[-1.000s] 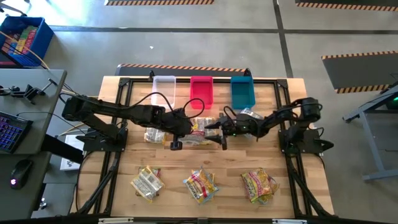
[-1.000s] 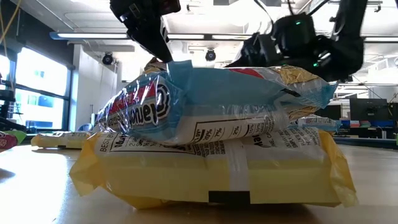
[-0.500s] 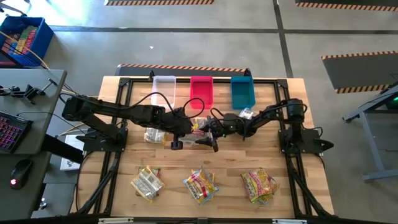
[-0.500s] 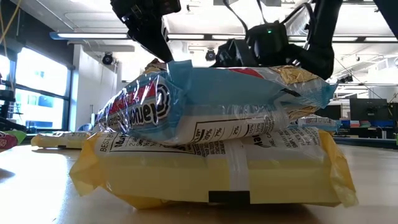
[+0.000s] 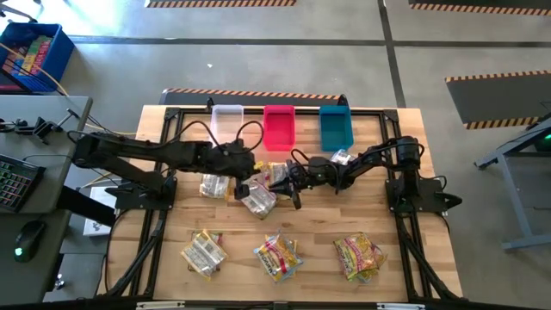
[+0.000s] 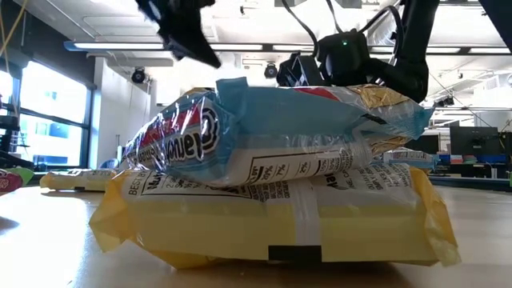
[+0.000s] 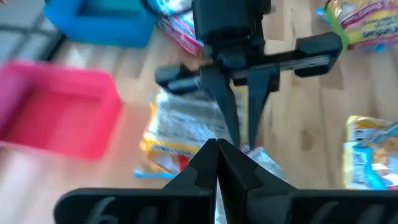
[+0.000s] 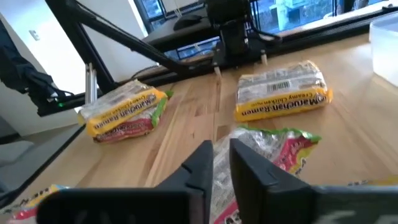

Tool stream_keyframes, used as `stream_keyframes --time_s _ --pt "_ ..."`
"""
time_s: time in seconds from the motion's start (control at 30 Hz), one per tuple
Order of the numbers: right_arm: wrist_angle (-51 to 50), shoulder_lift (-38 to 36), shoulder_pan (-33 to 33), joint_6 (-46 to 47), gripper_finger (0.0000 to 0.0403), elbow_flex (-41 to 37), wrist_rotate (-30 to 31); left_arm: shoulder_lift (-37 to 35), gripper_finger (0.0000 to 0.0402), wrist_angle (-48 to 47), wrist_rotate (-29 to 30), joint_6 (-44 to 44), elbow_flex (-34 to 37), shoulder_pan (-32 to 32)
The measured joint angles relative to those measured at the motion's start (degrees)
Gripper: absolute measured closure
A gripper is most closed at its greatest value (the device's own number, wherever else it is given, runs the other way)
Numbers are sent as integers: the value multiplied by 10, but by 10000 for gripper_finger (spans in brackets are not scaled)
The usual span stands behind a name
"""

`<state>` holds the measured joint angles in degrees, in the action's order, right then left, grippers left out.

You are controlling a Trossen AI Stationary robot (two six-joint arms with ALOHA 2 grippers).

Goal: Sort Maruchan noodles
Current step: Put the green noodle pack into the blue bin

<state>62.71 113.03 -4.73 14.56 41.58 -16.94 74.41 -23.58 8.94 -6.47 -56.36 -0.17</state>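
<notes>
Several Maruchan noodle packets lie mid-table. My left gripper (image 5: pixel 248 182) is shut over a rumpled silvery packet (image 5: pixel 257 201). Right beside it, my right gripper (image 8: pixel 215 163) is shut on this silvery packet with pink and green (image 8: pixel 277 149); seen from above, this packet (image 5: pixel 276 175) is between the two arms. Two yellow-orange packets (image 8: pixel 124 115) (image 8: pixel 283 96) rest flat on the wood beyond. In the left wrist view, my right gripper's fingers (image 7: pixel 225 112) point down at the packets just ahead of my left fingertips (image 7: pixel 217 149). My left gripper holds nothing between its shut fingers. They come from above, slanting from the table's left. The rumpled packet (image 7: pixel 258 160) below them is in my right gripper. My right gripper pinches an edge of the pink-and-green packet (image 8: pixel 216 149) between its two fingers. It comes slanting down from the table's right. The rest of the packet (image 8: pixel 292 140) is held up off the table.
A clear bin (image 5: pixel 227 125), a red bin (image 5: pixel 279 127) and a teal bin (image 5: pixel 336 127) stand along the far edge. Three piles of packets (image 5: pixel 204 252) (image 5: pixel 277 256) (image 5: pixel 357 256) lie near the front edge. Another packet (image 5: pixel 344 158) lies under the right arm.
My right gripper has gone toward the table's left, down onto the middle packets, and shut on one. My left gripper has risen and drawn back toward the left, still shut. The silvery packet under it now shows rumpled and shifted toward the near left.
</notes>
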Motion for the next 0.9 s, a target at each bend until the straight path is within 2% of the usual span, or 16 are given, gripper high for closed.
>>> stream_keyframes --time_s 0.17,0.27,0.33,0.47,0.63,0.77,0.9 --pt "-26 -13 -2 -4 374 -1 -4 3 385 14 -49 -112 57 0" --pt "-106 -50 -7 -36 375 -4 1 27 361 29 -56 -149 69 -31" --pt "-171 -84 -8 -61 375 -5 21 51 341 40 -43 -159 67 -56" --pt "-301 -155 -1 -115 375 -5 76 102 301 59 20 -170 54 -100" --pt "-437 -224 18 -149 375 -5 169 164 259 89 66 -209 32 -122" --pt "-459 -249 31 -150 375 -14 212 217 236 88 87 -215 8 -132" --pt "-447 -263 41 -140 375 -33 226 266 221 85 104 -208 -22 -140"
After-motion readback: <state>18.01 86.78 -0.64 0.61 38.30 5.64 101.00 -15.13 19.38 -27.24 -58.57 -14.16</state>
